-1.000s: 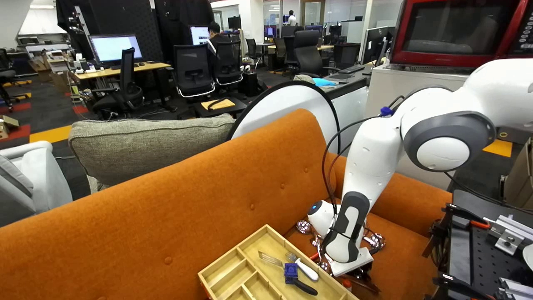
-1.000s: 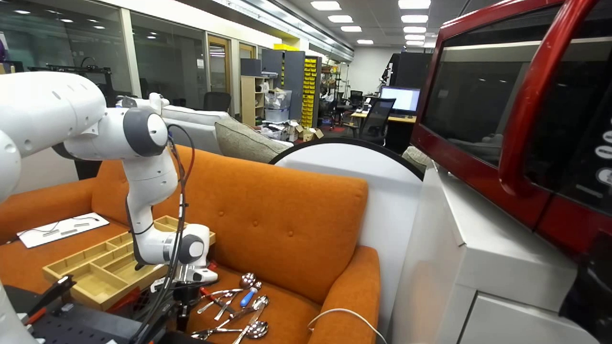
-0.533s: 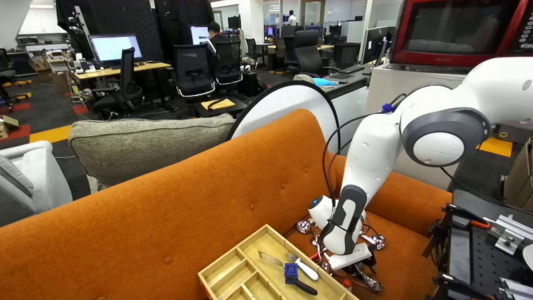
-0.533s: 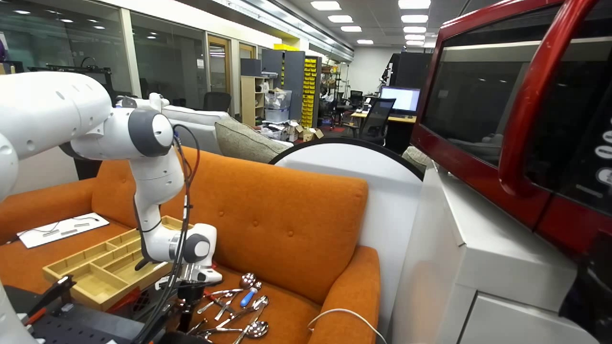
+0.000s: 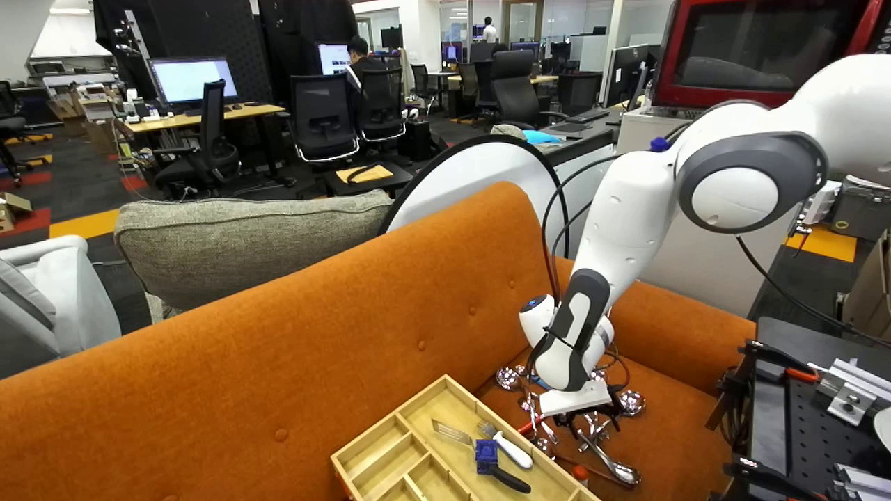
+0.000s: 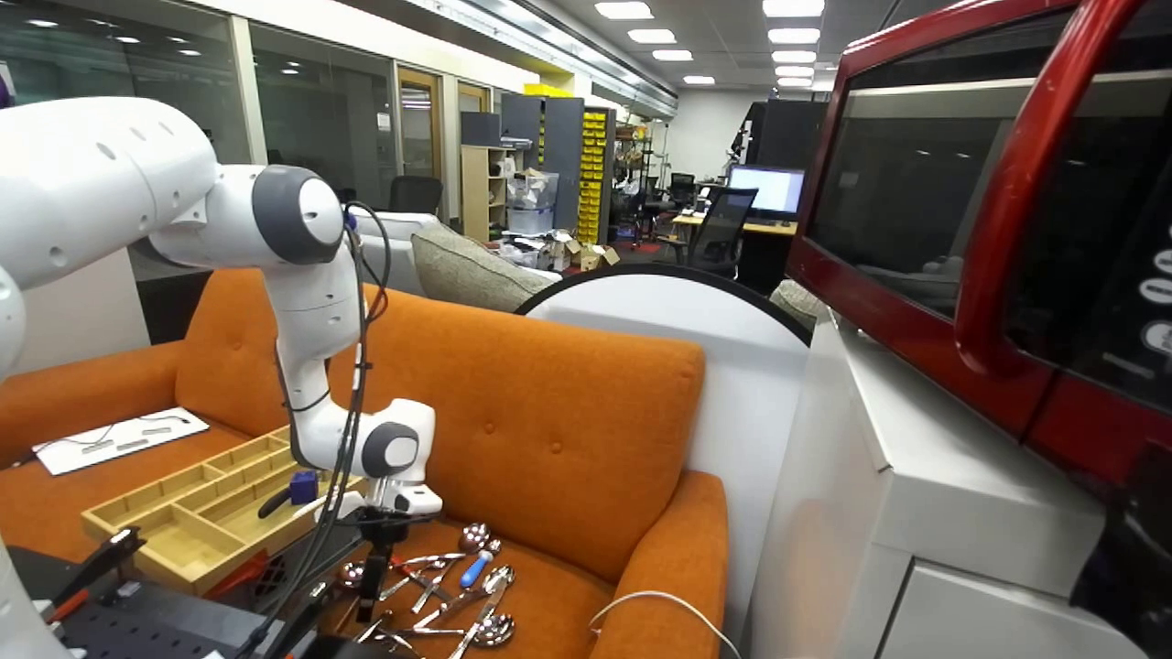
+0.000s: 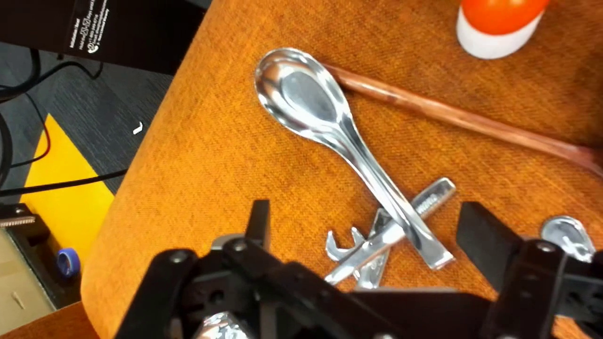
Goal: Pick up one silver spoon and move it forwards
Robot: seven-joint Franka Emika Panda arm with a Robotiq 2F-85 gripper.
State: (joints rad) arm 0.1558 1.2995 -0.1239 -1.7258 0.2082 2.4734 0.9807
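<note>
A silver spoon (image 7: pixel 308 96) with a broad bowl lies on the orange sofa seat, bowl to the upper left in the wrist view. Its handle crosses over another silver handle (image 7: pixel 431 197). My gripper (image 7: pixel 367 221) is spread wide above the cutlery, its two black fingers apart with nothing held. The handle end shows in the gap between them but lies lower, on the seat. In an exterior view the spoon (image 5: pixel 623 474) rests just in front of and below the raised gripper (image 5: pixel 590 424). The gripper (image 6: pixel 371 595) hangs pointing down in an exterior view too.
Left of the cutlery stands a wooden divided tray (image 5: pixel 445 410) holding a white-handled fork (image 5: pixel 514 451) and a blue cube (image 5: pixel 486 456). Ladles (image 6: pixel 494 630) and a blue-handled tool (image 6: pixel 476 569) lie nearby. A brown rod (image 7: pixel 471 120) touches the spoon's bowl. The sofa back (image 6: pixel 540 394) rises behind.
My gripper has come open and risen off the cutlery. The silver spoon, mostly hidden a second ago, now shows on the seat and has stayed in place over the last half second.
</note>
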